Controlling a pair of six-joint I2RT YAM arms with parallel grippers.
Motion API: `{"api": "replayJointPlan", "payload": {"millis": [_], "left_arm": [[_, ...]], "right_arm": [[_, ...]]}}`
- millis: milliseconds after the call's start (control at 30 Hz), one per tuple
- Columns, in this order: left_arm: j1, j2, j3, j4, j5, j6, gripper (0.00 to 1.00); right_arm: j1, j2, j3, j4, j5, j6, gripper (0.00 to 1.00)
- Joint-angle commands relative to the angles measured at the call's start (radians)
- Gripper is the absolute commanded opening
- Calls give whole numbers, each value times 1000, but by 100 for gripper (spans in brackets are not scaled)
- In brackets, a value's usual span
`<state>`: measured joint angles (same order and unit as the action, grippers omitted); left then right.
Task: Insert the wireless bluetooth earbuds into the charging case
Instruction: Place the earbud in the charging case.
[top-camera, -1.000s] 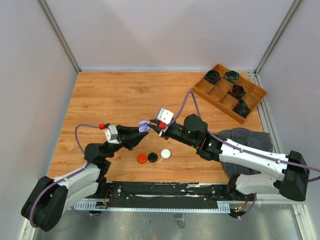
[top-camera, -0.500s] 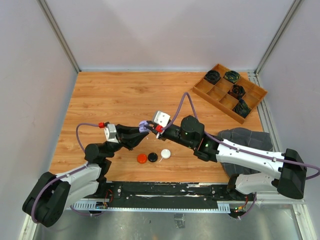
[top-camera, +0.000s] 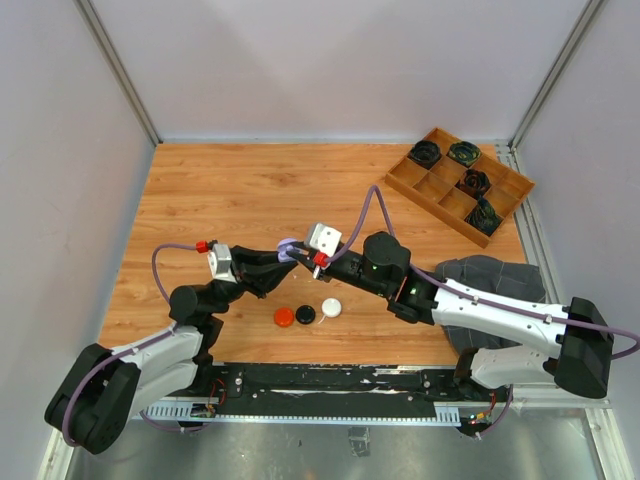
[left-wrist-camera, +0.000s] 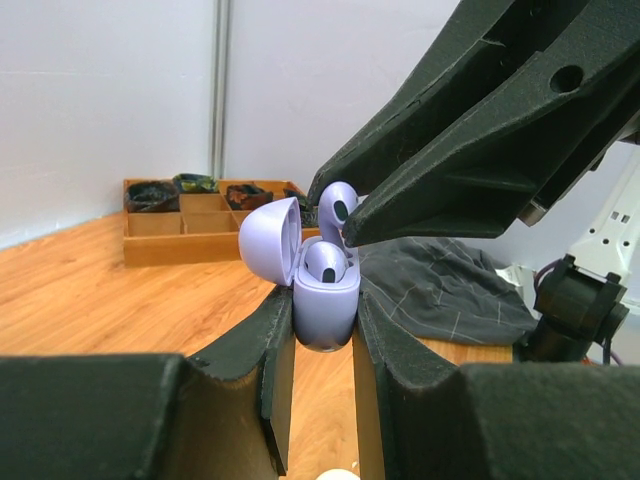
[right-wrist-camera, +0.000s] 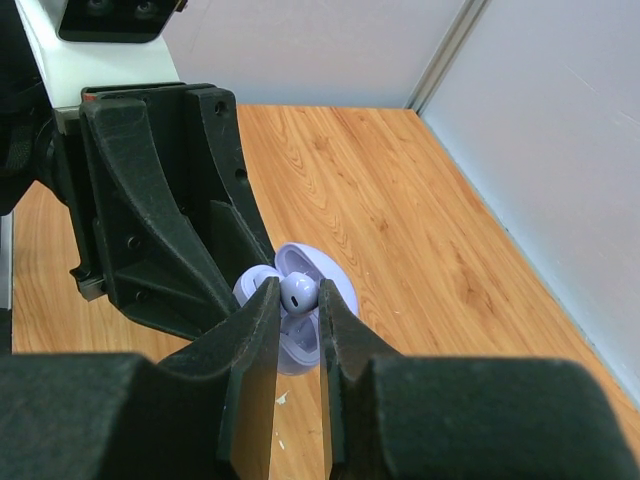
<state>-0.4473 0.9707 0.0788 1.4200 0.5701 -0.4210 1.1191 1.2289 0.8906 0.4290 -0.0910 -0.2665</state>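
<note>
Since the earlier frame, the right arm has barely moved in the top view, keeping its wrist close beside the left one above the wooden table (top-camera: 230, 190); the left arm has barely shifted.

At left, the left gripper (left-wrist-camera: 320, 332) is clamped on the side walls of the pale purple, rounded plastic charging case (left-wrist-camera: 327, 298), which it holds off the table with the hinged lid tipped back and open. One pale purple plastic earbud (left-wrist-camera: 322, 264) already sits in the case.

At right, the right gripper (right-wrist-camera: 297, 312) is closed on a second pale purple stemmed earbud (left-wrist-camera: 337, 208), pinched at its fingertips just above the case opening and close beside the lid. The vacant well is hidden behind the seated bud, so how well the stem lines up with it cannot be told.

Risks, as judged from this pose:
- A tilted or offset stem would catch on the case rim and jam rather than slide home.
- Downward pressure could rotate or slide the smooth case within its side-wall grip.
- The broad black fingers could knock the lid shut or lift out the seated bud.
- Letting go before the stem enters would drop the bud towards the table.
</note>
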Motion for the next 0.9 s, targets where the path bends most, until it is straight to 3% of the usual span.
{"api": "replayJointPlan", "payload": {"millis": [0, 433, 867], "left_arm": [[5, -2, 40, 22, -28, -29, 0], [5, -29, 45, 22, -40, -81, 0], [5, -44, 34, -13, -24, -27, 0]], "right_arm": [[30, -15, -17, 37, -40, 4, 16], [30, -38, -63, 35, -19, -5, 21], [30, -73, -63, 20, 29, 12, 52]]}}
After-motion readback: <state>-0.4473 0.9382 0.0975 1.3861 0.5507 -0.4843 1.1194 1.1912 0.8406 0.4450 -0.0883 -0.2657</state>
